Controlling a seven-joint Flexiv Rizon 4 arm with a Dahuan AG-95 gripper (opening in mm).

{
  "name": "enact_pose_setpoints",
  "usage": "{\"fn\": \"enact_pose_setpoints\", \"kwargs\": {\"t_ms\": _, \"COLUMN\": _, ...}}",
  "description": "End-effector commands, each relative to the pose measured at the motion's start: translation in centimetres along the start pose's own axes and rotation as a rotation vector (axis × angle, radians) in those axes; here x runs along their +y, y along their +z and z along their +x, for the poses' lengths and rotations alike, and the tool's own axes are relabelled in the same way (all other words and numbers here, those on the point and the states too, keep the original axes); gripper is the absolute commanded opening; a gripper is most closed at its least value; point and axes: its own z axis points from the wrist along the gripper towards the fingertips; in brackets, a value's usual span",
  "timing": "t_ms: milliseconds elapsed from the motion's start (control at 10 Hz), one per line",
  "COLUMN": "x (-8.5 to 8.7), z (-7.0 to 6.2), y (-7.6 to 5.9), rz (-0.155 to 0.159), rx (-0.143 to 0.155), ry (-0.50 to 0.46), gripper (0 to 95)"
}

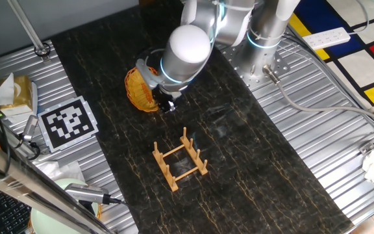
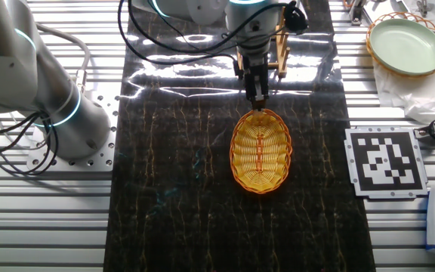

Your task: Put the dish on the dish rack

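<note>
The dish (image 1: 139, 88) is an oval orange-yellow woven bowl. It hangs tilted on edge above the dark mat, left of and behind the dish rack (image 1: 181, 160). In the other fixed view the dish (image 2: 260, 151) looks oval, with its rim at the top between my fingers. My gripper (image 2: 257, 102) points down and is shut on that rim; in one fixed view the gripper (image 1: 163, 103) is at the dish's right edge. The light-wood rack (image 2: 282, 50) stands empty, partly hidden behind my wrist in the other fixed view.
A pale green plate (image 2: 408, 44) sits in a basket at the table corner. A black-and-white marker card (image 1: 69, 122) lies on the slatted metal beside the mat. My arm's base (image 1: 263, 60) stands beside the mat's right edge. A tissue box (image 1: 16, 92) is at the left.
</note>
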Motion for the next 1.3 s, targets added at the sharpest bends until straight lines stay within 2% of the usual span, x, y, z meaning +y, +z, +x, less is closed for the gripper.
{"fn": "enact_pose_setpoints", "kwargs": {"t_ms": 100, "x": 0.19, "z": -0.11, "y": 0.63, "rz": 0.002, "rx": -0.008, "ry": -0.001, "gripper": 19.0}}
{"fn": "enact_pose_setpoints", "kwargs": {"t_ms": 700, "x": 0.83, "z": 0.15, "y": 1.51, "rz": 0.008, "rx": -0.012, "ry": -0.006, "gripper": 19.0}}
{"fn": "enact_pose_setpoints", "kwargs": {"t_ms": 1300, "x": 0.83, "z": 0.13, "y": 1.52, "rz": 0.042, "rx": -0.012, "ry": -0.023, "gripper": 19.0}}
